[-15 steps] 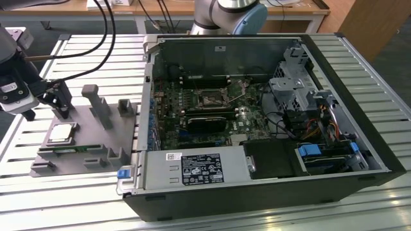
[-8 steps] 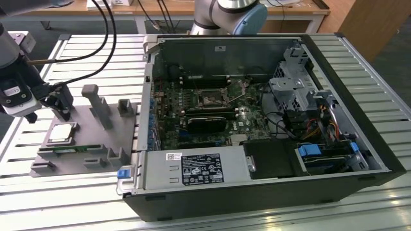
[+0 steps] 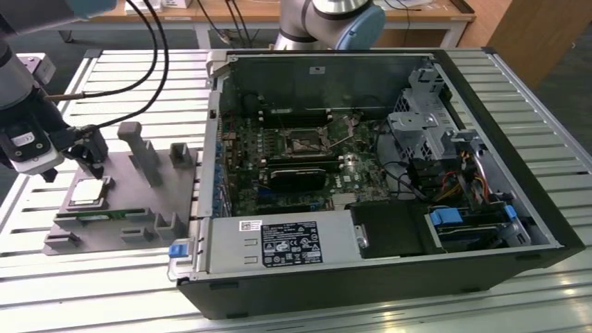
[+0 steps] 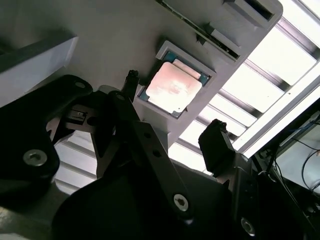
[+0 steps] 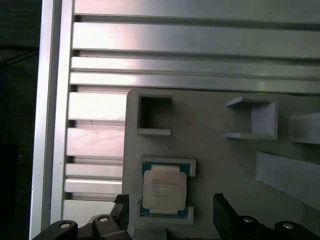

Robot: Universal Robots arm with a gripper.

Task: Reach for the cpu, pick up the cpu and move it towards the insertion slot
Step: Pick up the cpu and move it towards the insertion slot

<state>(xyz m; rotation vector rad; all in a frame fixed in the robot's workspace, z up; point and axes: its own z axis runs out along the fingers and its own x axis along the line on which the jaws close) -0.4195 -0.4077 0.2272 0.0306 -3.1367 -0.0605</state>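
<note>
Silvery cpu bears unreadable print.

One cpu, one insertion slot — one grey fixture plate.

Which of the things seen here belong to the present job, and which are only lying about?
For the job: cpu, insertion slot, gripper, open, hovering above the cpu.
Lying about: memory stick, grey parts holder, power supply, drive cage.
</note>
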